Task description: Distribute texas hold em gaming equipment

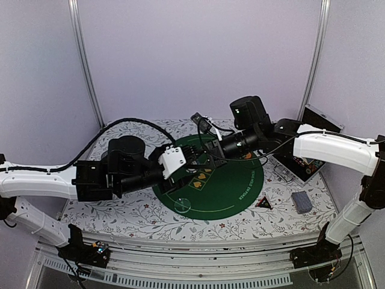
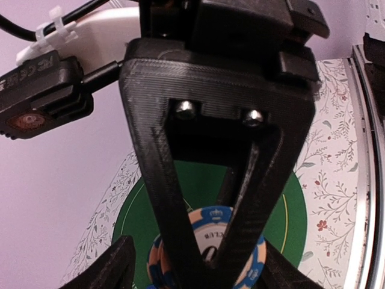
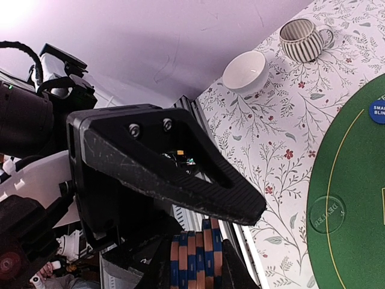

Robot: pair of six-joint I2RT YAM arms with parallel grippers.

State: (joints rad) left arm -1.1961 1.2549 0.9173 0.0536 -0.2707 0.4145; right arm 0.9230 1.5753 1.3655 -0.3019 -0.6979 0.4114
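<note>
**Jaw state and held item**

The fingers (image 2: 114,265) of the left gripper (image 1: 194,164) are seen standing apart, one at each lower corner of the left wrist view. No contact with anything can be confirmed. The right gripper (image 3: 210,250) is clamped on a short stack of round poker chips with orange, blue and white rim stripes (image 3: 194,260).

**Governing relation**

- In the left wrist view the printed end face of the stack is turned towards the camera. The stack axis is therefore judged to lie along the left gripper's line of approach.
- That face is crossed by one black triangular finger of the right gripper, so the stack is held end to end.
- The striped rim shows only slightly on either side of that finger, and the left fingers flank it. The rim is judged to be the only surface left free for a grip.
- Both grippers are at the stack; only the left one has room to close.

**Clearances**

- The meeting point lies above the middle of the round green felt mat (image 1: 240,186). Height above the felt cannot be told.
- A transparent round dealer disc (image 1: 182,205) lies near the mat's near edge.
- A blue round button (image 3: 379,111) lies on the felt at the edge of the right wrist view.
- A grey-blue deck of cards (image 1: 302,201) lies on the floral tablecloth (image 1: 144,214), well apart to the right.
- Lateral room between the left fingers is judged tight; a pinch on the right finger is the risk to be avoided.
</note>
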